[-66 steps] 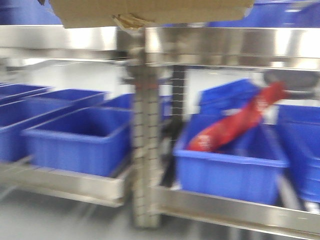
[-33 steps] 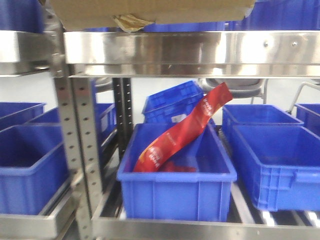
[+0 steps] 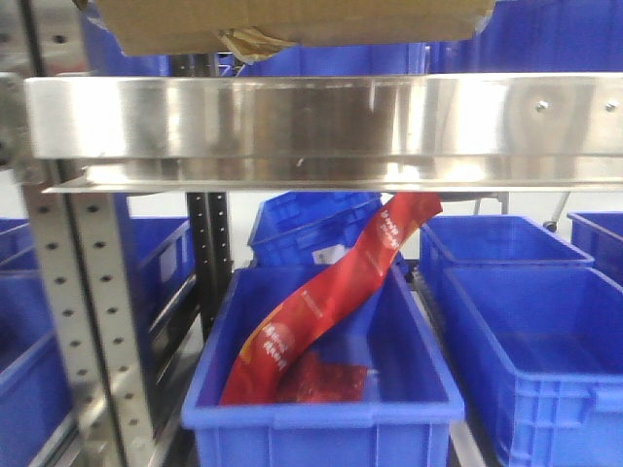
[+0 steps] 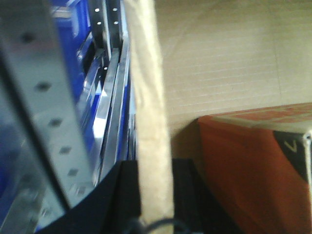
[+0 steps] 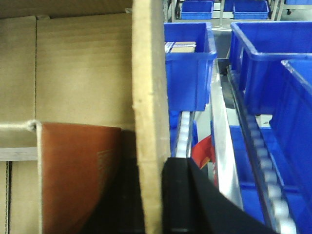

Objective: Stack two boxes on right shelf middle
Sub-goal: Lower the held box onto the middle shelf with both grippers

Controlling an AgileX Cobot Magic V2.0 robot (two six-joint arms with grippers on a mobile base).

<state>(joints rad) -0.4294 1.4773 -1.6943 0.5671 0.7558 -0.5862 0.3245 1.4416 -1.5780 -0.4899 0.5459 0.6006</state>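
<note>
One tan cardboard box (image 3: 292, 19) hangs at the top of the front view, above the steel shelf lip (image 3: 321, 122), with a scrap of yellowish tape (image 3: 248, 41) on its lower edge. My left gripper (image 4: 153, 190) is shut on the box's left wall (image 4: 151, 97), one black finger (image 4: 124, 195) on each side of it. My right gripper (image 5: 151, 195) is shut on the box's right wall (image 5: 146, 87), with its fingers (image 5: 178, 195) either side. An orange-brown item (image 5: 78, 175) lies inside the box, also in the left wrist view (image 4: 253, 165). I see no second box.
A grey perforated post (image 3: 88, 321) stands at the left. Below the shelf, a blue bin (image 3: 321, 409) holds a long red packet (image 3: 321, 302), with more blue bins (image 3: 526, 331) to the right and behind. Roller rails (image 5: 263, 165) and blue bins (image 5: 190, 63) lie beside the box.
The view has swung right and closer: the post slid to the left edge and the shelf lip grew and dropped lower. The box stays at the top, held by both grippers.
</note>
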